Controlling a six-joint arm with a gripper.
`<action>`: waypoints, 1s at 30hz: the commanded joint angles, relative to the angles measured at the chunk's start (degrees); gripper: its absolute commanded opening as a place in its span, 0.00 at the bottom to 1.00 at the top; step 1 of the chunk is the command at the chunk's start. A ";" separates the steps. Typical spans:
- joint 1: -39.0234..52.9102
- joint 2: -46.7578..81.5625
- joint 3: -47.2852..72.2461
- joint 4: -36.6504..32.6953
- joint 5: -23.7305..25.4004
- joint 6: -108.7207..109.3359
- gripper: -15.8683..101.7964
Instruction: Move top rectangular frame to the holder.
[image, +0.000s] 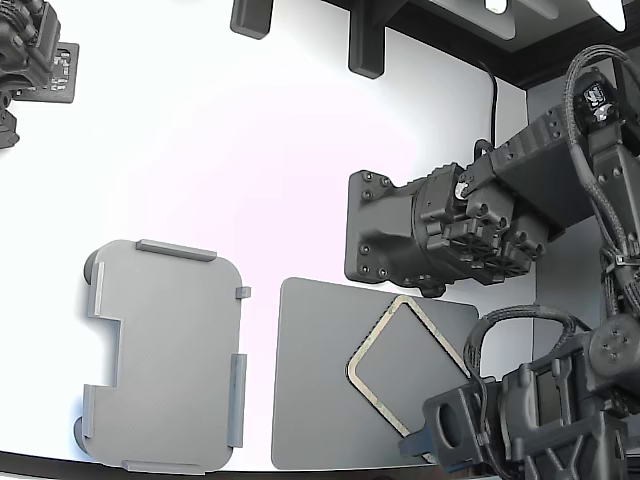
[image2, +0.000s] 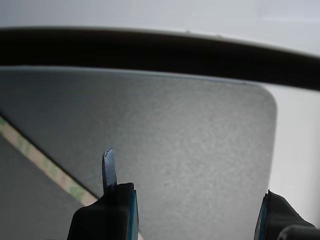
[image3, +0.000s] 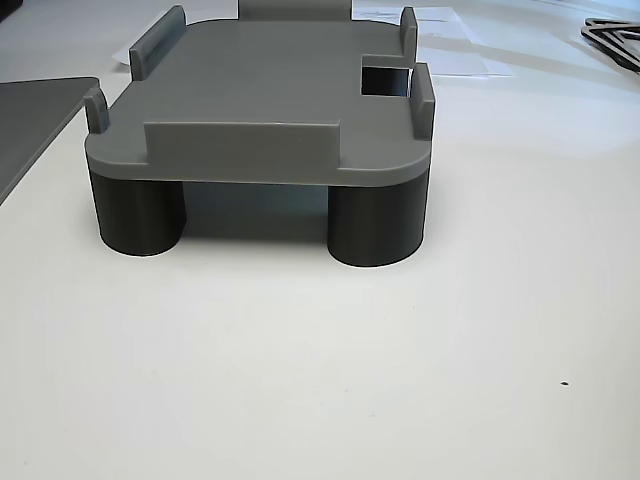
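Lying askew on the dark mat (image: 330, 390), the frame (image: 385, 345) has its corner under the open gripper (image2: 192, 200); the holder (image: 165, 355) stands apart.

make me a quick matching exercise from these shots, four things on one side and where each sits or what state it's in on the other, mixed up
Things:
1. rectangular frame
2. holder
3. dark grey mat
4. gripper

States:
A. open, above the mat
B. bare, nothing on it, standing on round feet
C. lying tilted on the mat
D. flat on the table, at the exterior view's right of the holder

Pairs: 1-C, 2-B, 3-D, 4-A
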 joint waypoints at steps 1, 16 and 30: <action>3.16 -0.26 -2.72 1.41 0.35 -1.23 0.98; 13.89 -12.74 -3.69 -1.05 0.26 -10.99 0.98; 15.82 -18.98 -6.42 -0.35 -3.87 -13.80 0.96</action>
